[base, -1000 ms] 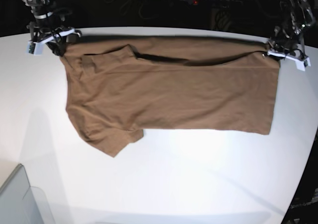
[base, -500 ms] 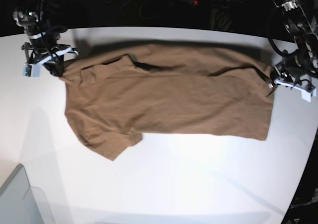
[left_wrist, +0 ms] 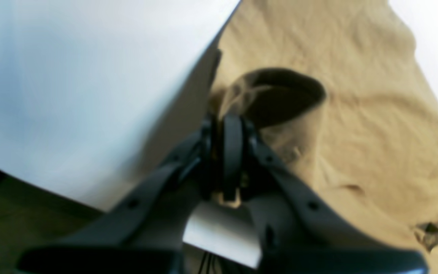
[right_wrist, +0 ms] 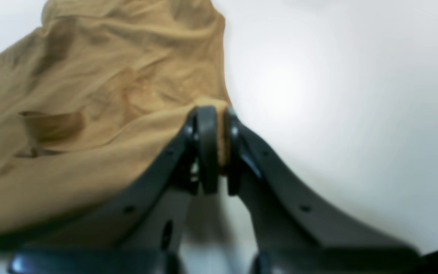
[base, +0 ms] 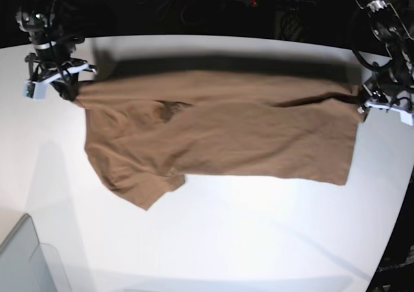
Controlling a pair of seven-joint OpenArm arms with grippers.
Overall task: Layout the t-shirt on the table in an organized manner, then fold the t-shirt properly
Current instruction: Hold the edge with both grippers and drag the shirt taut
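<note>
The brown t-shirt (base: 220, 133) lies spread along the far edge of the white surface (base: 246, 234). The right end effector (base: 65, 85) pinches its corner near the far left corner of the surface, and the left end effector (base: 365, 107) pinches the opposite corner at the right edge. One sleeve points toward the near edge.
</note>
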